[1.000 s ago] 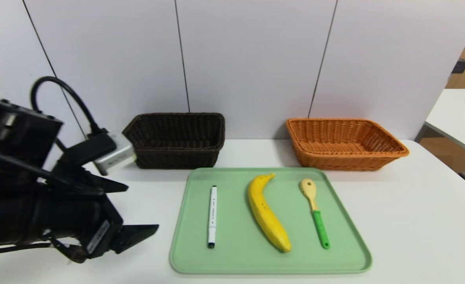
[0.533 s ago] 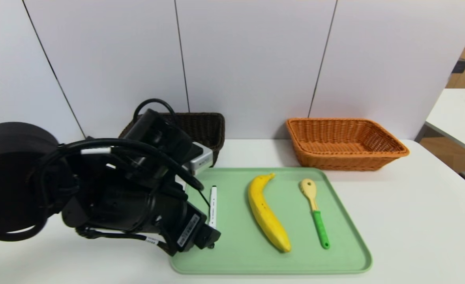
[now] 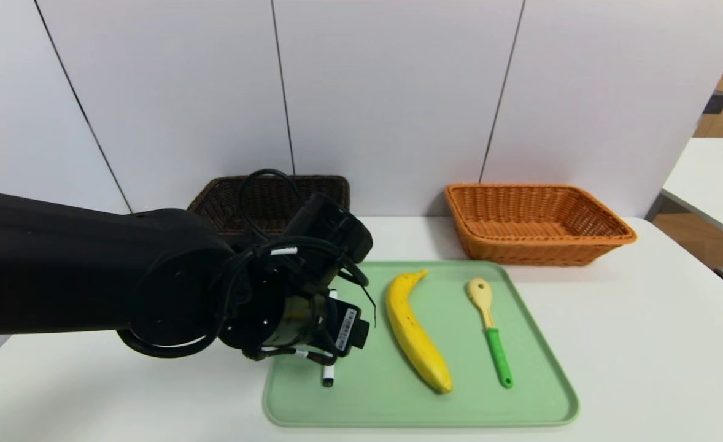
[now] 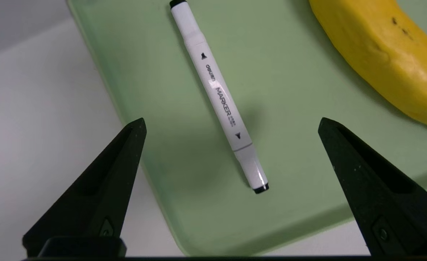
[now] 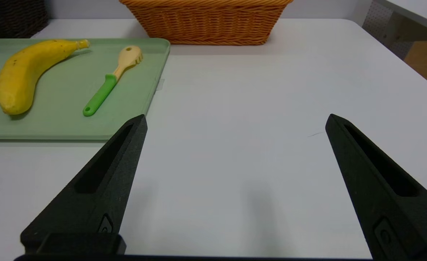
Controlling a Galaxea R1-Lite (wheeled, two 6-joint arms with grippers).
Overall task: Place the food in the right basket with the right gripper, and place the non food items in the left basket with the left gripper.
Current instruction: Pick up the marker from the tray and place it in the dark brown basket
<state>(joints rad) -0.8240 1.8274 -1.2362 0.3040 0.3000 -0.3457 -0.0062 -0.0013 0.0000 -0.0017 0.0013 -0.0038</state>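
Note:
A white marker with black tips lies on the green tray. My left gripper hangs open just above its lower half, one finger on each side, touching nothing. In the head view my left arm hides the marker's middle, but both its ends show. The yellow banana lies mid-tray, and the green-handled spoon to its right. The dark brown basket and the orange basket stand behind the tray. My right gripper is open over bare table, right of the tray.
The white table runs wide to the right of the tray. A wall of grey panels stands close behind both baskets. A second white table is at the far right.
My left arm has swung in from the table's left side to above the tray's left part, and it now covers most of the marker. The objects have not moved.

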